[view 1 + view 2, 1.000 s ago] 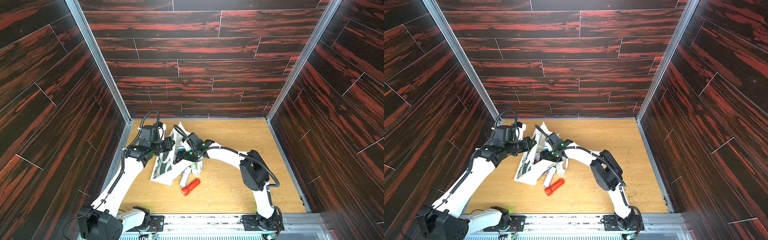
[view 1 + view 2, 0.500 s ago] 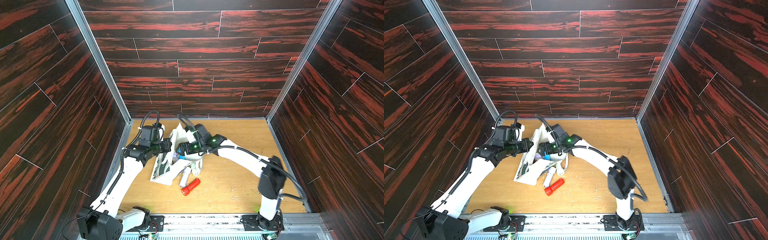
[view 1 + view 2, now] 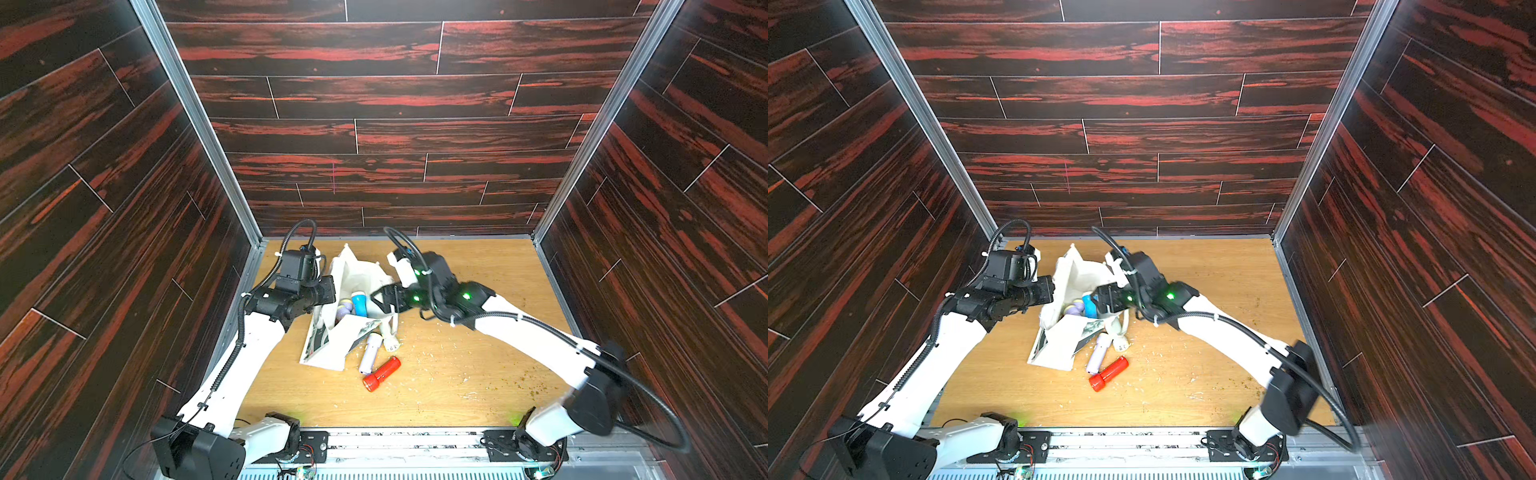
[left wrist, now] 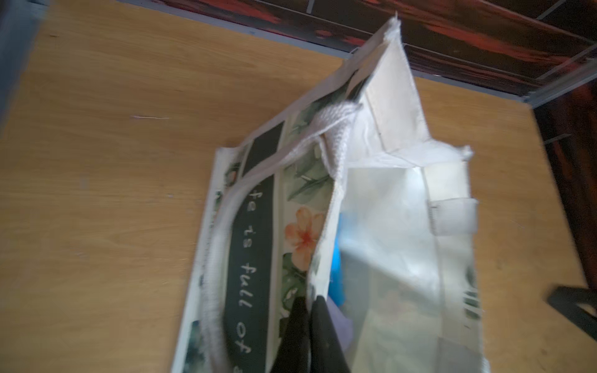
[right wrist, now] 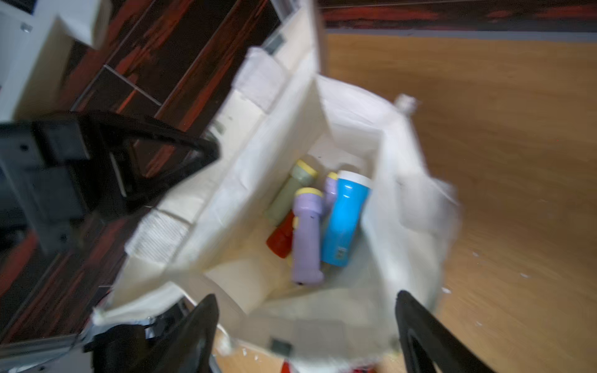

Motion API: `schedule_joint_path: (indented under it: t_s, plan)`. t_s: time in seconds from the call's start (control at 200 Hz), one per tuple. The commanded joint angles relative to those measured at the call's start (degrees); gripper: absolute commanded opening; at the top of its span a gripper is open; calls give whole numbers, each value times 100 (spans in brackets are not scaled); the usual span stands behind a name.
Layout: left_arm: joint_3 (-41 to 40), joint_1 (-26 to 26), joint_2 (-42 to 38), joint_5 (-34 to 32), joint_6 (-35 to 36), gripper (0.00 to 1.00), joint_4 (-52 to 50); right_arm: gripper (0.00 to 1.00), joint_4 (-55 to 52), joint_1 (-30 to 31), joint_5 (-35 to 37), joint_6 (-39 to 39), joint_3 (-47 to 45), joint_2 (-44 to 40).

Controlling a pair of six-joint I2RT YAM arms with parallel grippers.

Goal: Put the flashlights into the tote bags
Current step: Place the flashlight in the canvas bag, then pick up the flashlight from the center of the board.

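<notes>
Left gripper: the left gripper (image 4: pixel 308 302), black and narrow-fingered, has its jaws pressed together on the printed rim of the tote bag (image 3: pixel 357 270), holding that side up.
Tote bag: off-white canvas, boxy and creased, near the table's left side; mouth gaping upward between the two arms in both top views (image 3: pixel 1075 274).
Print: a dark band (image 4: pixel 248 258) with white script, green leaves and an orange flower on the outer face.
Handle: a woven white webbing handle (image 4: pixel 332 129), ribbed, draped over the rim.
Inside the bag: smooth plastic cylinders with wider heads lie heaped at the bottom. These are a sage flashlight (image 5: pixel 290 190) with a yellow head, a red flashlight (image 5: pixel 281 239) half buried, a lilac flashlight (image 5: pixel 307 235) on top, and a blue flashlight (image 5: pixel 344 219) with a white cap against the far wall.
Right gripper: the right gripper (image 5: pixel 306 296) hangs over the bag's mouth, jaws well apart, nothing between them.
Outside the bag: a pale lilac flashlight (image 3: pixel 371 349) lies against the bag's lower edge, and the loose red flashlight (image 3: pixel 381 374) is just beside it.
Table: the wooden table (image 3: pixel 478 270) has a light grain and is speckled with white flecks (image 3: pixel 436 361).
Surround: dark, red-streaked plank walls (image 3: pixel 374 95) on three sides.
</notes>
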Motion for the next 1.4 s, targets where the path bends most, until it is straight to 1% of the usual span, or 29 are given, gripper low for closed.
schedule_joint_path:
  t_s: [0.0,0.21,0.401,0.571,0.711,0.822,0.927,1.082,1.187,1.398]
  plan:
    - [107,-7,-87,-644,100,0,-393,80,33,5,406,103,-513,-292]
    - [46,-7,-131,-1138,39,0,-439,66,-22,1,502,587,-1323,-285]
    - [-13,-7,-175,-1754,-95,0,-536,64,-162,2,398,831,-1356,231]
    - [-22,-7,-228,-2355,-228,0,-663,62,-312,-16,237,844,-1009,836]
    - [-40,2,-250,-2589,-297,0,-748,58,-498,-104,144,847,-560,1332]
    - [-66,2,-286,-2676,-343,0,-776,58,-684,-157,107,796,-152,1705]
    - [-80,10,-331,-2763,-376,0,-823,55,-793,-200,94,763,147,2029]
    - [-102,18,-399,-2911,-405,0,-875,47,-1025,-263,57,708,623,2493]
    - [-114,29,-421,-2893,-416,0,-881,44,-1210,-258,2,638,975,2815]
    - [-125,36,-447,-2872,-408,0,-882,44,-1524,-265,-126,550,1546,3348]
